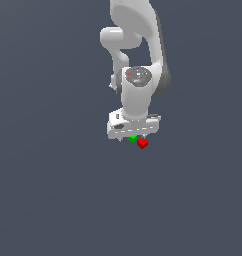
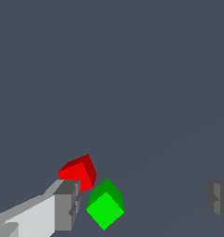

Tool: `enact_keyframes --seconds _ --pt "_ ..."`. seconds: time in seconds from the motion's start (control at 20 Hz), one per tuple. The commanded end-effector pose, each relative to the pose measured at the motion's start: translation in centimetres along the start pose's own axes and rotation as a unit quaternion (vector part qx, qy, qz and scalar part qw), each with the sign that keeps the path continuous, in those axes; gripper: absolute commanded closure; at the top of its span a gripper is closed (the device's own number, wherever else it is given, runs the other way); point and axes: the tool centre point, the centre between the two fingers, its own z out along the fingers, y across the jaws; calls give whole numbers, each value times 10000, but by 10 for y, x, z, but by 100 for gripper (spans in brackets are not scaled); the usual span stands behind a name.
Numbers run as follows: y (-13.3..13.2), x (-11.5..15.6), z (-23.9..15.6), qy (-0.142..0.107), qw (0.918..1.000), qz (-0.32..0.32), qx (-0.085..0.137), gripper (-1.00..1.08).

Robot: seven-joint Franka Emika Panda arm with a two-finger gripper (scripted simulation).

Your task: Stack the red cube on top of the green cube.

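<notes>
The small plain bright red cube (image 2: pixel 78 172) sits on the dark grey bench (image 2: pixel 132 69), just beside the small plain bright green cube (image 2: pixel 105 208). The white tool (image 2: pixel 144 203) hangs low, fingers apart around green. Closing here would likely grab green, or nudge red.

red cube (image 2: pixel 78 172): tiny, plain bright red; rests on the flat grey tabletop, turned so a corner faces the wrist camera; not stacked.
green cube (image 2: pixel 105 209): tiny, plain bright green, like size; also on the tabletop, corner-on.
relation: just beside each other, apparently apart; in the exterior view the red cube (image 1: pixel 142 143) lies at about 4 o'clock from the green cube (image 1: pixel 132 138).
</notes>
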Motion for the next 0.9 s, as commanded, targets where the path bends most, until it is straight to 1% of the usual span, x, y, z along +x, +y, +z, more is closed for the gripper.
enact_keyframes --seconds 0.0,0.2,0.4,0.65,0.85 --pt "-16 -6 15 -8 9993 -381 -3 -92" --pt "-43 -19 40 -16 9945 -1051 -14 -92" --pt "-62 -32 60 -23 9879 -1552 -25 -92" --pt "-74 -43 75 -29 9815 -1915 -36 -92" --pt "-77 -45 78 -31 9798 -1998 -41 -92"
